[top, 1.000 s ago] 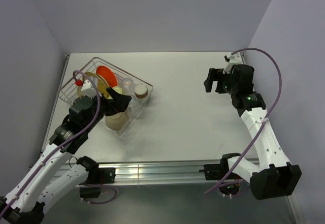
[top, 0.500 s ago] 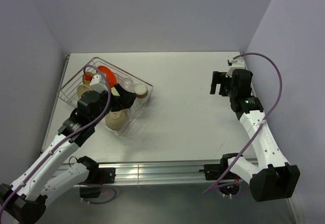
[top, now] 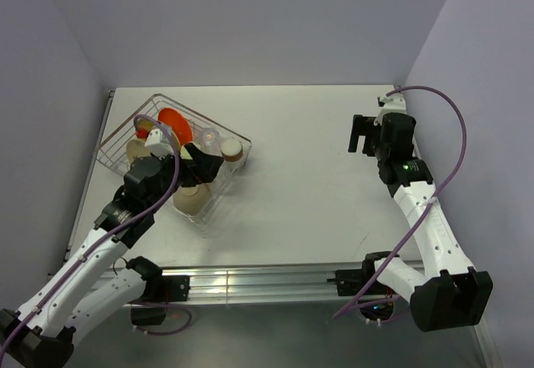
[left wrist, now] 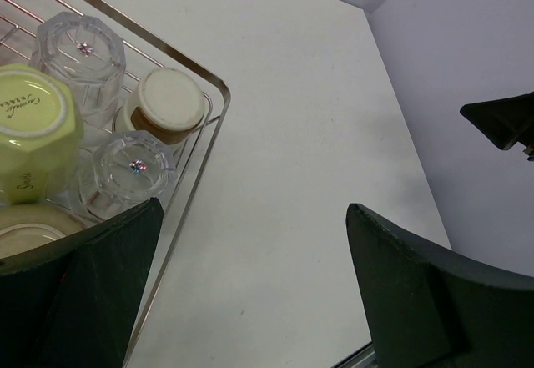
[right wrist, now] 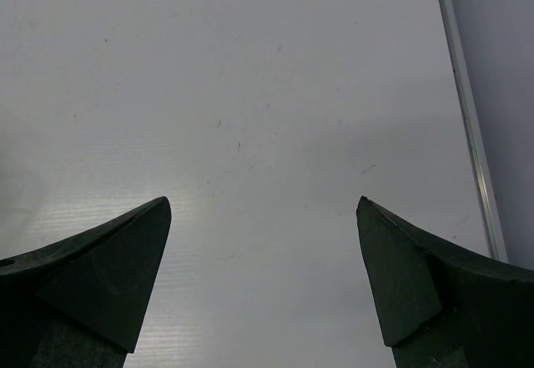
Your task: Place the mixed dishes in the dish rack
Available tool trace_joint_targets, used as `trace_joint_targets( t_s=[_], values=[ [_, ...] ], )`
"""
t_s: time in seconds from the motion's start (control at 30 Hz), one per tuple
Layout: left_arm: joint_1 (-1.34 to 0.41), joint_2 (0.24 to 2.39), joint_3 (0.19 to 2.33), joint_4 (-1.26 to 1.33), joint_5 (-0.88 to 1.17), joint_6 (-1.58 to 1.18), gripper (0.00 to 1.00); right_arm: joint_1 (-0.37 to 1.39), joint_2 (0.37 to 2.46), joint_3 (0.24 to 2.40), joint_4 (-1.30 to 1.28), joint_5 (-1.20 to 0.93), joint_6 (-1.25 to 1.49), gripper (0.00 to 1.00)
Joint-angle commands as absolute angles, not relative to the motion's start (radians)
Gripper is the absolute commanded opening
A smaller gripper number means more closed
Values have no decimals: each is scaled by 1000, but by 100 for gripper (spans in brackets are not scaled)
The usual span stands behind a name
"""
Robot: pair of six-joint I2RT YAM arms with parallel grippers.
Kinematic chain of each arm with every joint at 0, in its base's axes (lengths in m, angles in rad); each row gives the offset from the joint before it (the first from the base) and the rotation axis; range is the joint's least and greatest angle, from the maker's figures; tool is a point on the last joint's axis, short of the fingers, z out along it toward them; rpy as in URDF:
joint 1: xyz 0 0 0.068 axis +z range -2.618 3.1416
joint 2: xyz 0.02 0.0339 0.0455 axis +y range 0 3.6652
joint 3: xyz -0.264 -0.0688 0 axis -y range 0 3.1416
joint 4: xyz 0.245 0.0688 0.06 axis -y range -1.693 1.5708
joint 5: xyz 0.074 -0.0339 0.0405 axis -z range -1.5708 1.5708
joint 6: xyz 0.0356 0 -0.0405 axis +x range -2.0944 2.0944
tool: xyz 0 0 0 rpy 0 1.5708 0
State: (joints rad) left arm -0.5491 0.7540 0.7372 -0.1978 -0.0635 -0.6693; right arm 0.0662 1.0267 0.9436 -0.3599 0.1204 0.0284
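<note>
- Rack (top: 114,137) sits on the far-left part of the table (top: 317,184), askew to its edges.
- Orange plate (top: 173,121) stands on edge in the prongs at the far end. Other plates are hidden behind the left arm, so I cannot count them.
- Left wrist view shows the mug (left wrist: 29,126), a glass (left wrist: 79,51), a second glass (left wrist: 133,172) and the small cup (left wrist: 167,105), all mouth down and bunched in one rack corner.
- Bowl (top: 192,201) is in the near corner, apparently inverted.
- Left gripper (left wrist: 254,209) hovers over the rack's right rim, fingers spread wide with nothing between them.
- Right gripper (right wrist: 263,205) is well apart over bare table on the right, jaws parted and holding nothing.
- Every dish I can find sits inside the rack. Judgement: loading looks finished or very nearly so. What remains, at most, is checking the hidden plates and pulling the arms back.
</note>
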Motion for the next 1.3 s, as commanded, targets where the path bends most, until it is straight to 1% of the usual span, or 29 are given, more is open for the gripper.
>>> trace_joint_targets(
  t_s=[0.0,0.43,1.27],
  values=[
    [-548,712,716,-152,-58,-666,99,58,1032,957,-318,143,26,100],
    [-548,630,638,-135,-68,-709,99,58,1040,946,-304,146,40,100],
    [-548,607,630,-156,-60,-718,99,58,1025,925,-296,169,46,100]
  ],
)
